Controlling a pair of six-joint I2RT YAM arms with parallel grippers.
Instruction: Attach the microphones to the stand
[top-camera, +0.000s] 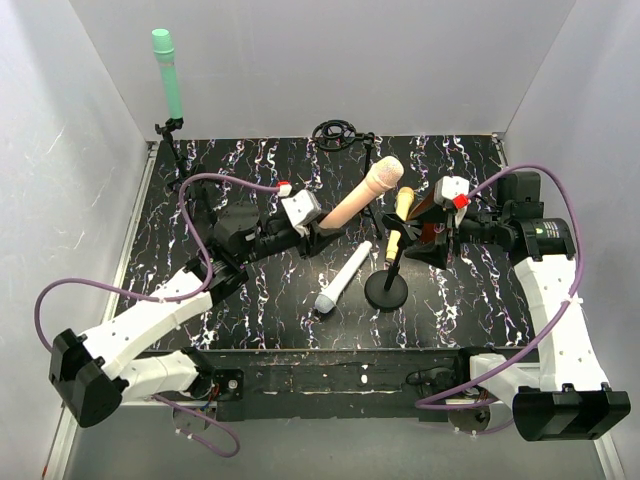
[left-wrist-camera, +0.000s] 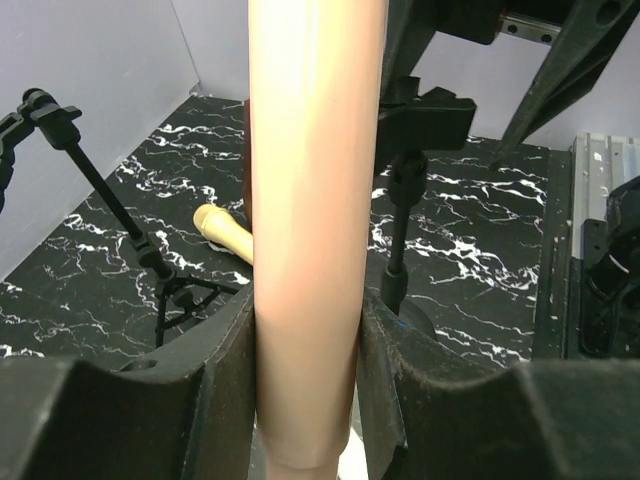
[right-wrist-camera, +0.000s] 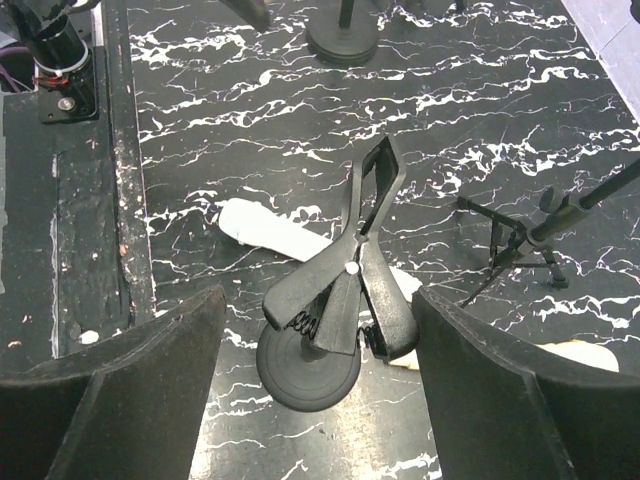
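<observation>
Left hand (left-wrist-camera: 306, 385) snug around peach-pink microphone (left-wrist-camera: 315, 180), near its tail end

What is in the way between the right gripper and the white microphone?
The round-based stand with its spring clip stands between the open right gripper and the white microphone, which lies flat behind it.

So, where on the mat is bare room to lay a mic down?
Front right, between the stand base and the right arm; front left, between the white mic and the left arm. Crowded in the middle: peach mic, yellow mic, left tool and right tool.
</observation>
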